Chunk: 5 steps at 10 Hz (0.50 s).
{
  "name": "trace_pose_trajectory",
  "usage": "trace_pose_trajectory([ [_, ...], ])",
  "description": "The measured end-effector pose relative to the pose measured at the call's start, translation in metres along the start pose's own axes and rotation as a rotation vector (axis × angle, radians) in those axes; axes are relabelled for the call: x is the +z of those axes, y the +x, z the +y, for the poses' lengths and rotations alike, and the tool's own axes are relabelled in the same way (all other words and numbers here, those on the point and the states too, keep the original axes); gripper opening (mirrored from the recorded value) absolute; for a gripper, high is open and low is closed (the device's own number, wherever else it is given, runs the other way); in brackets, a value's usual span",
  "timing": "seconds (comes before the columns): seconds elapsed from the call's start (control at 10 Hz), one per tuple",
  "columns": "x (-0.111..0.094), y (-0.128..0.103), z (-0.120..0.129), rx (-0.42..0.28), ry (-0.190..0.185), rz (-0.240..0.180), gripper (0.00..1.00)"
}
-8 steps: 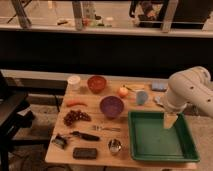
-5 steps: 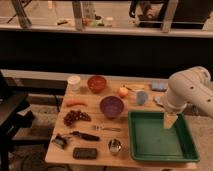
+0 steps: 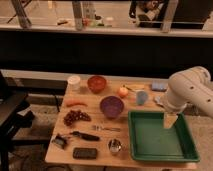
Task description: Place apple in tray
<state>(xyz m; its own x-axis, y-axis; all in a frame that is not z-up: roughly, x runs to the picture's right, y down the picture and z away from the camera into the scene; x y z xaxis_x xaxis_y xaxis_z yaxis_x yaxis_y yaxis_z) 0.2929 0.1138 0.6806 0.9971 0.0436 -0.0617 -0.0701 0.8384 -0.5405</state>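
The apple [image 3: 123,91] is a small yellow-orange fruit with a reddish blush, resting on the wooden table between the red-orange bowl and a blue cup. The large green tray [image 3: 187,149] lies at the table's right front. My gripper [image 3: 170,121] hangs from the white arm over the tray's far right part, well right of and nearer than the apple. Nothing shows in it.
A red-orange bowl [image 3: 96,83], purple bowl [image 3: 111,106], blue cup [image 3: 142,97], white cup [image 3: 74,82], carrot [image 3: 76,103], grape bunch [image 3: 75,117], utensils [image 3: 106,128], a small metal cup [image 3: 115,146] and a dark block [image 3: 85,152] lie on the table. A blue sponge [image 3: 159,86] sits at the back right.
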Motion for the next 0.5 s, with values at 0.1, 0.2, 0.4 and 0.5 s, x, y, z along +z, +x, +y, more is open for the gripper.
trace_pose_trajectory([
  [0.1, 0.0000, 0.0000, 0.0000, 0.000, 0.000, 0.000, 0.80],
  [0.2, -0.0014, 0.0002, -0.0004, 0.000, 0.002, 0.001, 0.80],
  [0.4, -0.0011, 0.0000, -0.0003, 0.000, 0.001, 0.001, 0.80],
  [0.5, -0.0011, 0.0001, -0.0002, 0.000, 0.001, 0.001, 0.80],
])
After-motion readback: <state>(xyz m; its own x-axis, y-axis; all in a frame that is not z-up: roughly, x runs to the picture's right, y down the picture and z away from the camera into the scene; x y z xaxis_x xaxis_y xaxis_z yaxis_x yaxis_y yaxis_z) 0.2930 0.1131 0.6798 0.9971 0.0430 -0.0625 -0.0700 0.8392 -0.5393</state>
